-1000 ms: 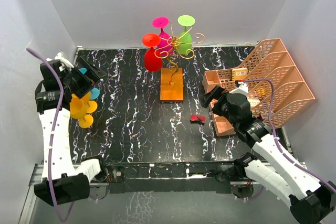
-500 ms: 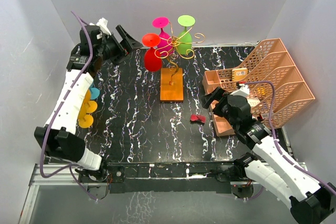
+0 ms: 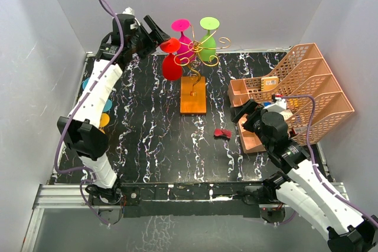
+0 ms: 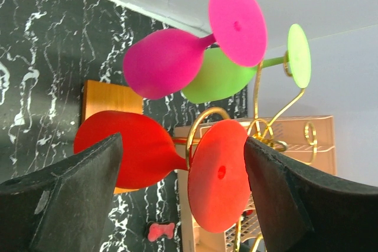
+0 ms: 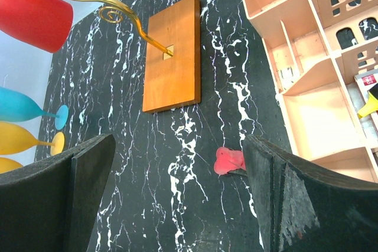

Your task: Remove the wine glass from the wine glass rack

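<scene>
The wine glass rack (image 3: 204, 51) is a gold wire stand on an orange-brown wooden base (image 3: 193, 94) at the back middle. Three glasses hang upside down from it: red (image 3: 172, 66), pink (image 3: 184, 48) and green (image 3: 207, 45). My left gripper (image 3: 158, 36) is open, high up at the rack's left side. In the left wrist view its gripper (image 4: 182, 146) has its jaws on either side of the red glass (image 4: 130, 151) and its round foot (image 4: 218, 175). My right gripper (image 3: 242, 113) is open and empty, well above the table at the organiser's left side, and also shows in the right wrist view (image 5: 177, 140).
A peach lattice organiser (image 3: 295, 95) stands at the right. A small red bow-shaped piece (image 3: 222, 134) lies on the black marbled table. Blue (image 5: 23, 107) and yellow (image 5: 23, 137) glasses stand upright at the table's left edge. Grey walls close in on three sides.
My left arm has swung up from the yellow glasses at the left edge to the rack, its open jaws now around the red glass. The right arm shifted slightly.
</scene>
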`<control>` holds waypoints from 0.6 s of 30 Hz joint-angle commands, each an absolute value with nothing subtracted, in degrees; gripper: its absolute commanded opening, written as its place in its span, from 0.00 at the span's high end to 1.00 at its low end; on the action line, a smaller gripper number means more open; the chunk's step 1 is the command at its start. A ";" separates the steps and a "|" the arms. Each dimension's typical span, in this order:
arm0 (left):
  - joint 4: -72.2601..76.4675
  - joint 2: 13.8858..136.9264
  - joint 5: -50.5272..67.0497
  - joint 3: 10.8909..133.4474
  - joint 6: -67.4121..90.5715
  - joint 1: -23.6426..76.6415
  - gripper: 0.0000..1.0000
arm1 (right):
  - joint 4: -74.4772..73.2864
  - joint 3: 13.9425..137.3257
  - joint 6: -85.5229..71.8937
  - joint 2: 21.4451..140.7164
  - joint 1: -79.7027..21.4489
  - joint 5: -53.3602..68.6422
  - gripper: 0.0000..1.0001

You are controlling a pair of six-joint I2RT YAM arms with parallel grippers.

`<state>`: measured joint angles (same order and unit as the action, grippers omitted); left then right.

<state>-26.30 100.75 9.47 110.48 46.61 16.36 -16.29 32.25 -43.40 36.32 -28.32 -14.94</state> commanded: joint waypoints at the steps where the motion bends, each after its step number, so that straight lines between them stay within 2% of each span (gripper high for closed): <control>1: -30.62 100.03 2.10 113.41 43.74 18.75 0.20 | -13.27 31.50 -42.37 34.30 -27.98 -16.62 0.01; 5: -31.04 100.57 1.07 113.01 43.36 19.68 0.23 | -13.27 31.11 -42.43 33.71 -27.98 -16.63 0.01; 18: -31.70 98.35 -2.00 110.39 42.40 20.83 0.43 | -13.88 30.72 -42.14 32.26 -28.03 -17.59 0.01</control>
